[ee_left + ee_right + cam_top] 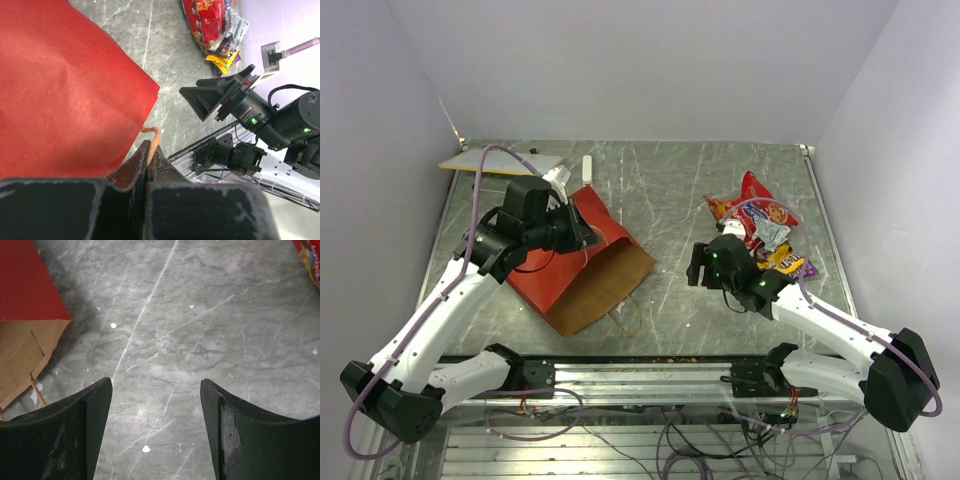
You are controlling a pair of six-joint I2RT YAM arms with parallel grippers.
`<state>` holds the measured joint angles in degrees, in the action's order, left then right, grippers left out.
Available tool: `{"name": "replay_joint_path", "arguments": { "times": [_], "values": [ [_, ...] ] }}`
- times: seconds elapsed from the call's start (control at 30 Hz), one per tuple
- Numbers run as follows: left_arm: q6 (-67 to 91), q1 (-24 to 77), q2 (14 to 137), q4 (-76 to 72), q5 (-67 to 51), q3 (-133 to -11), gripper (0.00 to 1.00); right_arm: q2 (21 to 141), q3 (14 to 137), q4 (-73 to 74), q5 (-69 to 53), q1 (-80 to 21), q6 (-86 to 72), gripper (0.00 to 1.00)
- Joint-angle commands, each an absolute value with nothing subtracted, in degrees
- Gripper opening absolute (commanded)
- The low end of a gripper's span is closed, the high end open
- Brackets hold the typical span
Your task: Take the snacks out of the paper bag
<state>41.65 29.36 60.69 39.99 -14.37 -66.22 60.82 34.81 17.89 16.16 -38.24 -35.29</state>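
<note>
Top external view showed the paper bag [560,285] on its side at the left of the table [670,190], its brown mouth facing near-right. On the bag's tan string handle [154,136] the left gripper [149,150] was clenched. Over bare table the right gripper [155,387] stood released, with nothing between its jaws. At the right, the snacks [760,225] lay piled just beyond that gripper, well apart from the bag.

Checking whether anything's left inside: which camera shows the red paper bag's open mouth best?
Top external: the whole red paper bag lies on its side, its brown inside showing at the mouth. Left wrist shows mostly its red wall; right wrist catches one corner of the mouth.
</note>
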Motion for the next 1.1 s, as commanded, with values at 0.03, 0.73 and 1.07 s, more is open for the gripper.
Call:
{"name": "replay_joint_path", "arguments": {
  "times": [0.03, 0.73, 1.07],
  "values": [
    [45.4, 29.6, 58.8, 38.3, -17.1, -63.7, 0.07, 60.8, 36.1, 12.5, 15.8, -39.8, -29.9, 0.71],
    [53.5, 29.6, 54.5, 45.9, -10.1, -65.7, 0.07, 71.4, 42.9, -16.4, 9.9, -53.4, -10.6, 0.74],
    [49.5, 29.6, 56.8, 49.0, -8.3, -69.7, 0.07, 68.5, 44.0, -12.0, 7.3, -60.2, 3.3, 0.73]
  ]
}}
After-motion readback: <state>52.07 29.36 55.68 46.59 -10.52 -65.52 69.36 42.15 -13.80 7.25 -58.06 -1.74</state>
